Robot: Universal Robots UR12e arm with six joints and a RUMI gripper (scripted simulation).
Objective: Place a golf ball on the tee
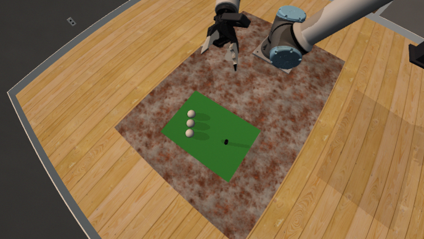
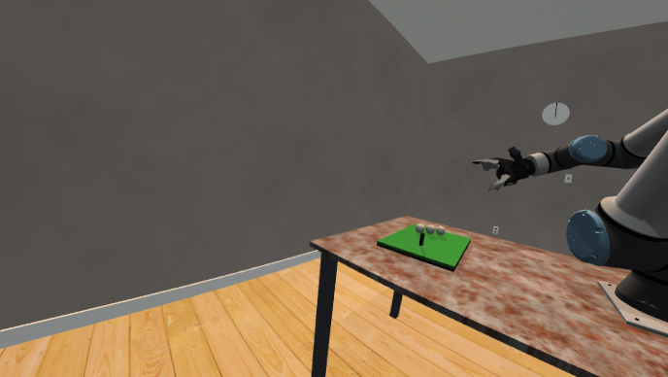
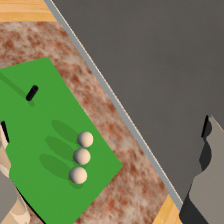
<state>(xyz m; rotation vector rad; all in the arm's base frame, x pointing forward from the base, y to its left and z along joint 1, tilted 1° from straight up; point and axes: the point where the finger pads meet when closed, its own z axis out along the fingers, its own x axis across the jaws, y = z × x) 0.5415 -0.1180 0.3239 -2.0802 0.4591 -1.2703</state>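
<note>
Your top view looks steeply down on the table [image 1: 296, 101]; your exterior view faces it low, from afar; your wrist view peers close. All share the green mat [image 1: 212, 148].

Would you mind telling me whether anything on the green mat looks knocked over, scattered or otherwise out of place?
Nothing stands out: three golf balls sit in a tidy row on the green mat, and the rubber tee stands upright, apart from them.

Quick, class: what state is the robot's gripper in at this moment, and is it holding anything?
Gripper: open wide, holding nothing, raised well above the table; all three golf balls lie on the green mat.
</note>
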